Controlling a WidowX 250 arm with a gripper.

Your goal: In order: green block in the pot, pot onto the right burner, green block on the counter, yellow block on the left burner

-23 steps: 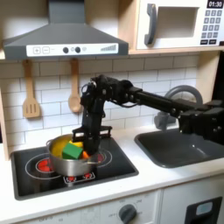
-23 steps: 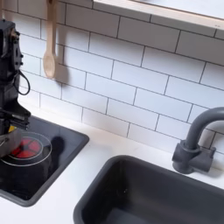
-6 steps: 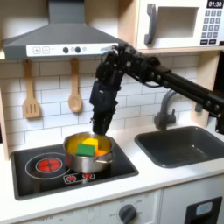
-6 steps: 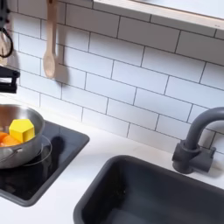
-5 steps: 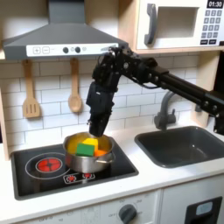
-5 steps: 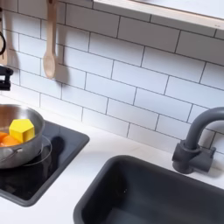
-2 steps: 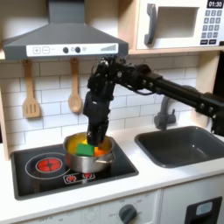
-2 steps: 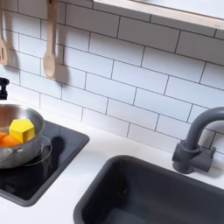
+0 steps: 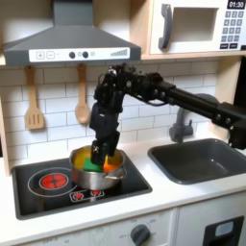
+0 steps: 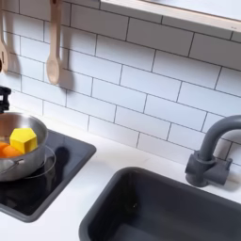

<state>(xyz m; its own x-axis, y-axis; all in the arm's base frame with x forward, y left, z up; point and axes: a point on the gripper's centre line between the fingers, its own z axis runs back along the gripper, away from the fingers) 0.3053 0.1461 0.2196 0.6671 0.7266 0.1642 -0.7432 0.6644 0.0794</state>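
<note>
Since a second ago the arm has been dropping from above the pot's far rim, and the pincer (image 9: 100, 154) is now reaching down into the pot (image 9: 99, 171) in the first exterior view. The pot is sitting on the burner at the first exterior view's right side of the black cooktop (image 9: 43, 197).

The green block (image 9: 92, 165) is lying inside the pot, directly beneath the pincer and touching or almost touching its tips; I cannot tell which. The fingers are straddling it or closing on it, and the jaws are open wide.

In the second exterior view the yellow block (image 10: 23, 140) is resting in the pot (image 10: 38, 155) toward its nearer side, with something orange beside it. The green block is looking roughly cubic, so no long axis is mattering here.

My judgement: the coming move is turning on a straight vertical drop, then a lift toward the cream counter (image 9: 183, 197).
</note>
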